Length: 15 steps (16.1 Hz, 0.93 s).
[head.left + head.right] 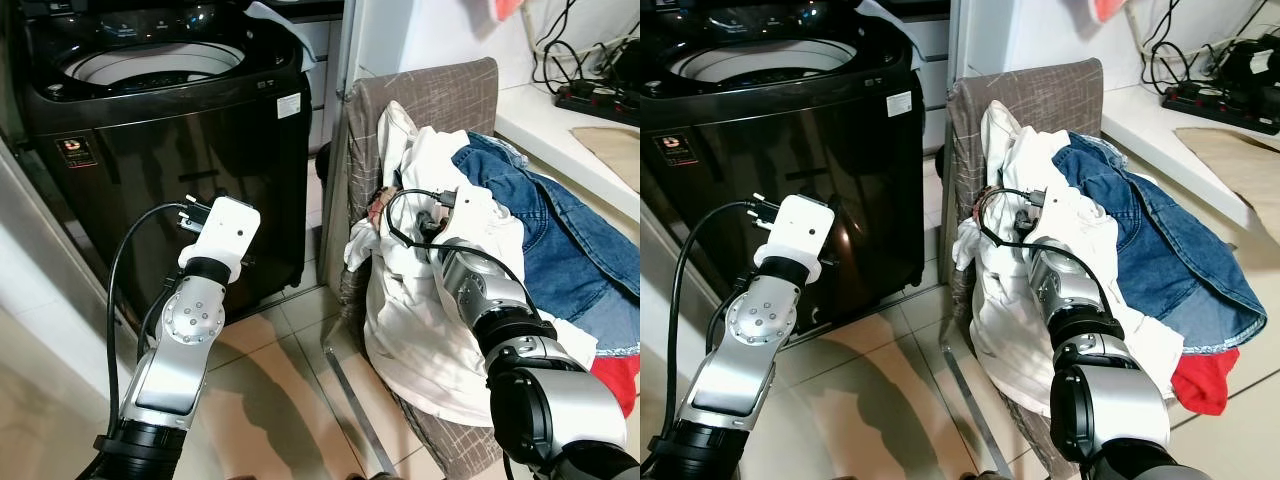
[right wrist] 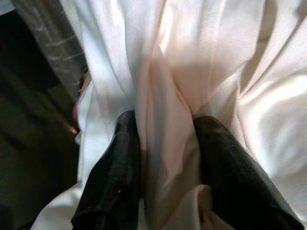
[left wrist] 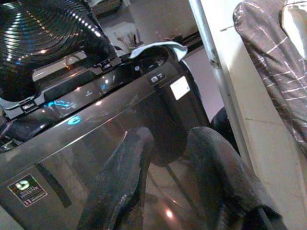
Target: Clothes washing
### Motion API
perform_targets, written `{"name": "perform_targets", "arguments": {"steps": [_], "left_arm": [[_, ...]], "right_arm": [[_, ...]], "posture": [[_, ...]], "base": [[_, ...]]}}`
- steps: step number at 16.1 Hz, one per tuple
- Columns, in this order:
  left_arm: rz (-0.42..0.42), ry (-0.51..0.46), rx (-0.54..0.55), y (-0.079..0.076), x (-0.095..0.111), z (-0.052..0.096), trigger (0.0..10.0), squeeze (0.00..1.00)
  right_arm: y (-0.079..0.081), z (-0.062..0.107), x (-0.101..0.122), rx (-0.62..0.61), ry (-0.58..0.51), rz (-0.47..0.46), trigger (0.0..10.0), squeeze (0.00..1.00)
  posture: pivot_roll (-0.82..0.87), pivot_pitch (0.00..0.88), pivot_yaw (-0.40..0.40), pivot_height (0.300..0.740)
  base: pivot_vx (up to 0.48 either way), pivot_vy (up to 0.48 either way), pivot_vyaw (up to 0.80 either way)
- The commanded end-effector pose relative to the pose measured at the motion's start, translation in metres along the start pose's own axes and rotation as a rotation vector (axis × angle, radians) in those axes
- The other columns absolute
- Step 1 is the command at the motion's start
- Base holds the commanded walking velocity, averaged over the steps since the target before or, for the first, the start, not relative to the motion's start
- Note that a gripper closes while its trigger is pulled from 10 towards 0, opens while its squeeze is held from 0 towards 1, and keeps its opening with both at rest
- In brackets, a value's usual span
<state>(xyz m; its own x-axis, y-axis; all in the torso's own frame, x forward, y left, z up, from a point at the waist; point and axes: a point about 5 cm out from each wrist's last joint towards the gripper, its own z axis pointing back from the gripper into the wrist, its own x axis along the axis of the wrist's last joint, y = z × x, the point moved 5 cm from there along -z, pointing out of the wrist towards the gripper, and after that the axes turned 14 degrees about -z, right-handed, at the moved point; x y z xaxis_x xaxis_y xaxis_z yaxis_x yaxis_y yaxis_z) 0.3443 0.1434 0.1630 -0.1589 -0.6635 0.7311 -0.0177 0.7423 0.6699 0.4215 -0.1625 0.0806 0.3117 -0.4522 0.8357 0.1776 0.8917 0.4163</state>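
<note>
White garment point(image 1: 440, 330) is what I am taking now; it lies draped over the front of the grey chair point(image 1: 440, 95), on top of a heap of laundry, with a blue denim piece point(image 1: 560, 235) beside it and something red point(image 1: 615, 380) at the lower edge of the heap. My right tool point(image 2: 165, 158) is pushed into this white cloth; in the right wrist view a fold of the fabric stands between the two black fingers point(image 2: 112, 177), though whether they are gripping it, and how firmly, I cannot say. The step in hand is, I think, the picking up of the first piece from the chair; the loading is not yet done.

The next move calls for a firm hold on the fold, lifting the cloth free of the heap without dragging the denim along, then carrying it to my left, to the washing machine point(image 1: 170, 150), which stands just beside the chair with its lid open and the drum rim point(image 1: 140, 65) showing; the long garment may hang down and catch on the chair.

My left tool point(image 3: 177, 182) is raised before the dark front of the machine, its fingers spread and holding nothing.

On the machine front there is a small red and white badge point(image 1: 76, 150) and a white sticker point(image 1: 290, 103); the writing on both is too small for me to read.
</note>
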Motion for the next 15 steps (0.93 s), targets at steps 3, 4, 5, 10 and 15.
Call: {"name": "perform_targets", "arguments": {"steps": [3,4,5,10,15], "left_arm": [[0.005,-0.019,-0.026,-0.004,0.006,-0.005,10.0,0.0],[0.006,-0.021,-0.029,-0.005,0.006,-0.006,10.0,0.0],[0.006,-0.022,-0.029,-0.005,0.006,-0.006,10.0,0.0],[0.021,-0.028,-0.02,-0.009,0.01,-0.009,10.0,0.0],[0.019,-0.027,-0.012,-0.007,0.009,-0.01,10.0,0.0]], "right_arm": [[0.006,0.0,-0.014,0.026,0.07,-0.043,0.0,0.0],[0.013,-0.001,-0.004,0.058,0.02,0.019,0.0,0.0],[0.015,-0.001,-0.001,0.068,0.0,0.047,0.0,0.0],[0.042,0.013,0.035,0.188,-0.283,0.333,0.0,0.0],[0.089,0.038,0.083,0.338,-0.527,0.343,0.0,0.0]], "posture": [[0.04,0.027,-0.012,0.74],[0.04,0.026,-0.012,0.74],[0.04,0.026,-0.012,0.74],[0.04,0.013,-0.033,0.74],[0.04,0.002,-0.032,0.74]], "base": [[0.0,0.0,0.0],[0.0,0.0,0.0],[0.0,0.0,0.0],[0.0,0.0,0.0],[0.0,0.0,0.0]]}}
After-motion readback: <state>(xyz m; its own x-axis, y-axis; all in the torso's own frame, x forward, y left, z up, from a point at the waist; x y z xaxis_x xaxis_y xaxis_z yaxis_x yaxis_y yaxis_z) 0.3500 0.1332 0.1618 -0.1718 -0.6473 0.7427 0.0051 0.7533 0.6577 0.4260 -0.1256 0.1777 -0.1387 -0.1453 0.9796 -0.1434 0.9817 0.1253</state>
